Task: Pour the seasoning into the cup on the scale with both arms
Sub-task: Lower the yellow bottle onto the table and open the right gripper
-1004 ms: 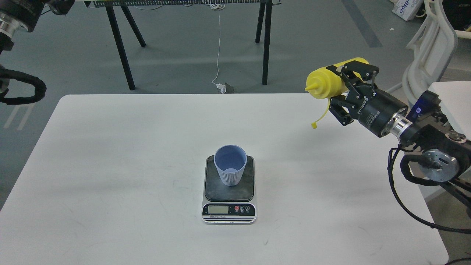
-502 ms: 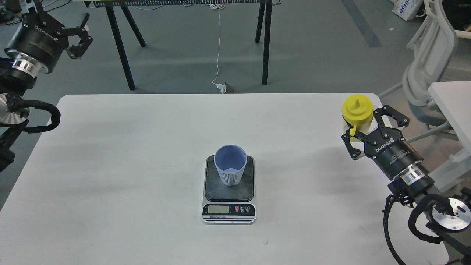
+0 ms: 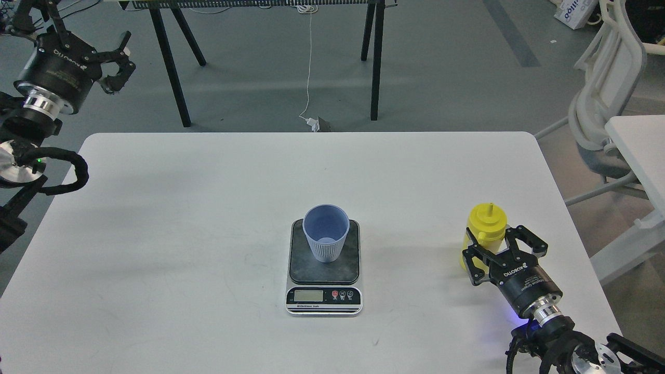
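The light-blue ribbed cup (image 3: 326, 234) stands upright on the dark platform of the scale (image 3: 351, 266), at the middle of the white table (image 3: 182, 234). The yellow seasoning bottle (image 3: 486, 224) is held nearly upright just over the table's right front, nozzle up, well to the right of the scale. My right gripper (image 3: 491, 245) comes in from the lower right, its fingers (image 3: 526, 243) on both sides of the bottle's upper body, shut on it. My left gripper (image 3: 85, 26) is open and empty, raised beyond the table's far left corner.
A black-legged trestle table (image 3: 171, 67) and a white cable (image 3: 309, 62) are on the floor behind the table. A white chair (image 3: 602, 119) and a second white table (image 3: 641, 145) stand to the right.
My right gripper brought the bottle from raised and tipped sideways at the far right down to nearly upright just over the table's right front. My left gripper came down at the upper left.
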